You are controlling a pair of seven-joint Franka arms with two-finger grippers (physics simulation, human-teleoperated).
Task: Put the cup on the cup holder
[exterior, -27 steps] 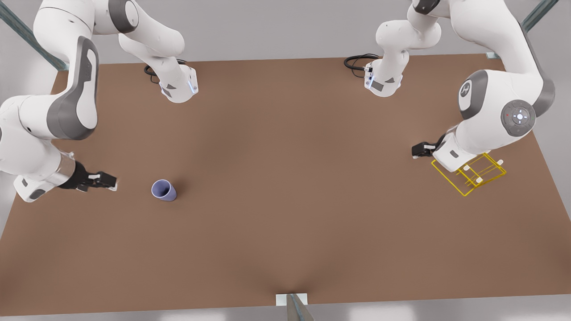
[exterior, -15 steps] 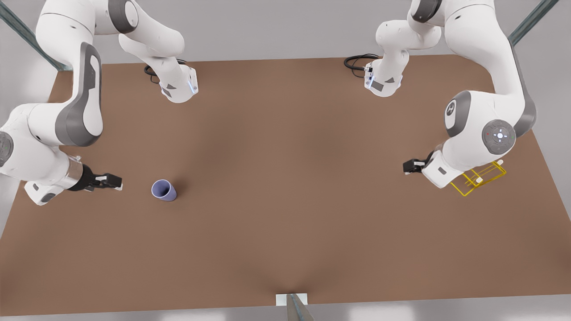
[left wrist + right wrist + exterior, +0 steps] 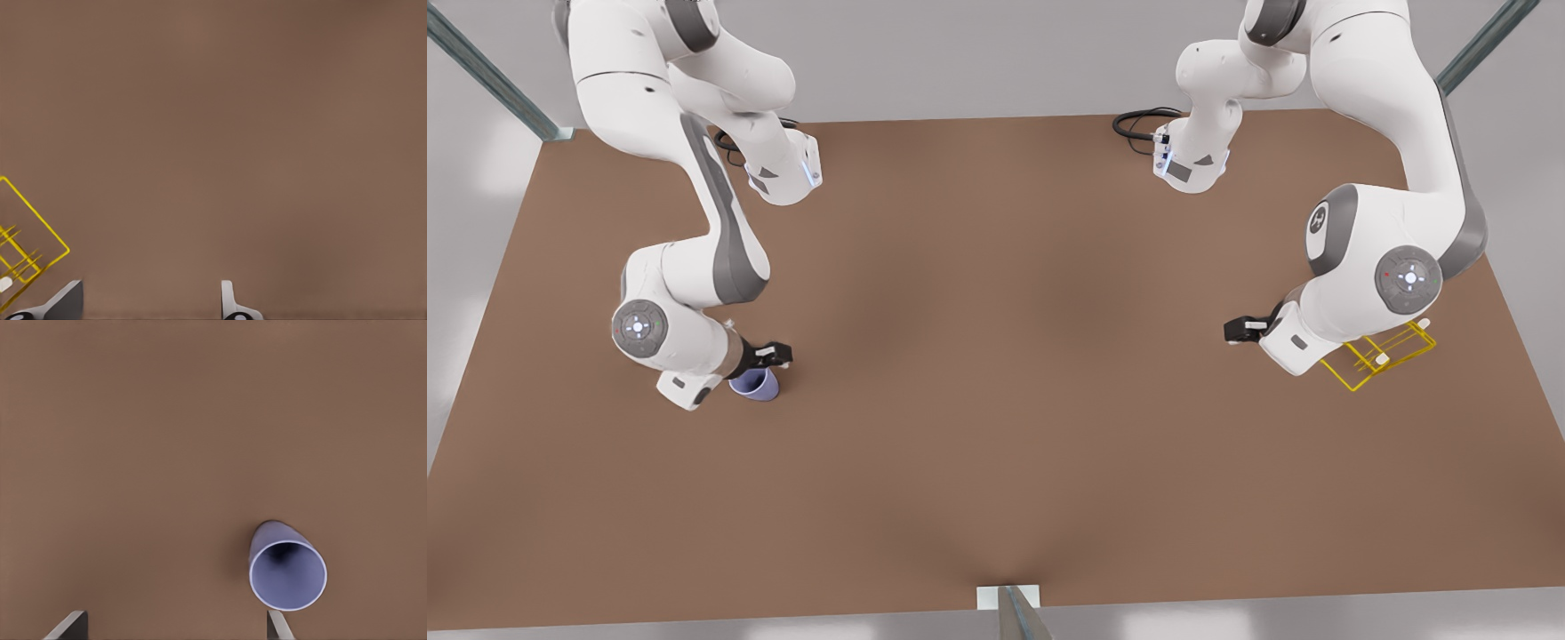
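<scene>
The lavender cup [image 3: 760, 388] stands upright on the brown table at the front view's left, partly under my right arm's wrist. My right gripper [image 3: 779, 354] hovers just beside and above it, open. In the right wrist view the cup [image 3: 288, 575] shows its dark inside close to one fingertip [image 3: 278, 625], outside the gap of the right gripper [image 3: 175, 628]. The yellow wire cup holder [image 3: 1385, 357] sits at the front view's right, partly covered by my left arm. My left gripper [image 3: 1232, 330] is open next to it; in the left wrist view, left gripper [image 3: 148, 307], cup holder [image 3: 35, 213].
Both arm bases [image 3: 783, 173] [image 3: 1190, 164] with black cables [image 3: 1138, 120] stand along the table's far edge. A metal post [image 3: 1009, 609] rises at the middle of the near edge. Bare brown tabletop [image 3: 1005, 356] lies between cup and holder.
My right arm moved a short way toward the front view's right, bringing its gripper from well short of the cup to right over it. My left arm drifted slightly, covering more of the holder.
</scene>
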